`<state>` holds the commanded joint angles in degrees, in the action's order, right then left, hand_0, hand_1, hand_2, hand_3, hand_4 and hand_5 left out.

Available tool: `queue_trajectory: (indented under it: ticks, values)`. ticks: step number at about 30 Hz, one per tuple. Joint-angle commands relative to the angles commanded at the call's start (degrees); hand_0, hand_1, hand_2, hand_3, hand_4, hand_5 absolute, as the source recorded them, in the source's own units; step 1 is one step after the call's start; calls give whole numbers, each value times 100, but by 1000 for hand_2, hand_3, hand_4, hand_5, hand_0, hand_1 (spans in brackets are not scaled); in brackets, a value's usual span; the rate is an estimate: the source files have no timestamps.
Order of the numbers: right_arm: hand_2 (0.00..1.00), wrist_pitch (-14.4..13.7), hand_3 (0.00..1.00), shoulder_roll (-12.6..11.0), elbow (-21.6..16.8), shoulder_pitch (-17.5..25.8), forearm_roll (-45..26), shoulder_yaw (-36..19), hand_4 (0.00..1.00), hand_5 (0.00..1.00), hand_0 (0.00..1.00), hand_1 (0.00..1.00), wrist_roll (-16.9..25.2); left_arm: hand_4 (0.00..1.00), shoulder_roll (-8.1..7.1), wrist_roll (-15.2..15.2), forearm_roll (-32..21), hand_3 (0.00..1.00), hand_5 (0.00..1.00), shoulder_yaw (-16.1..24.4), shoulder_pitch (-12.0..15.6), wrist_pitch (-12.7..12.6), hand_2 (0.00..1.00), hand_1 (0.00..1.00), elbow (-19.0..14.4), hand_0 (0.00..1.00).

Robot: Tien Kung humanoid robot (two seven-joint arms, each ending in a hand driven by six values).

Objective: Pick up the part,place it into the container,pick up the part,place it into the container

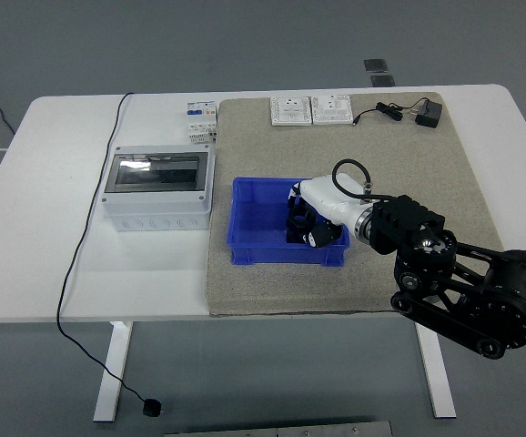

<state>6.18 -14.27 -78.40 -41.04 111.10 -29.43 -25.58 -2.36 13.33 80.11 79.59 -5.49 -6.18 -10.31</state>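
Placement stage: right hand (pixel 307 218) reaches into the blue container (pixel 254 248), fingers curled over black parts (pixel 301 232) on its floor, grip indiscernible, so whether release remains cannot be judged.

Even, bright overhead light — soft faint shadows, some glare on the grey box's lid — focus sharp throughout.

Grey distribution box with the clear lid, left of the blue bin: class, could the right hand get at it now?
Probably not directly: the right hand sits inside the blue bin, whose wall stands between it and the box.
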Motion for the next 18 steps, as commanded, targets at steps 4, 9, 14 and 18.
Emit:
queue_trajectory:
  ticks: [4, 9, 14, 18]
  values:
    - [683, 33, 659, 3, -3, -4, -13, -7, 662, 95, 175, 186, -28, 617, -2, 2, 8, 586, 492, 5, 2, 2, 709, 591, 0, 719]
    - [683, 52, 659, 8, -5, -15, -23, -23, 662, 95, 175, 186, -49, 617, -4, 6, 25, 586, 492, 16, 3, 3, 709, 591, 0, 719]
    - [685, 89, 660, 13, 0, -28, -47, -36, 674, 100, 177, 186, -76, 617, -7, 3, 35, 586, 492, 19, 2, -1, 707, 591, 0, 719]
    - [688, 127, 664, 16, 4, -32, -89, -29, 680, 100, 177, 189, -98, 617, -9, 4, 40, 585, 491, 20, 1, -2, 705, 591, 0, 718]
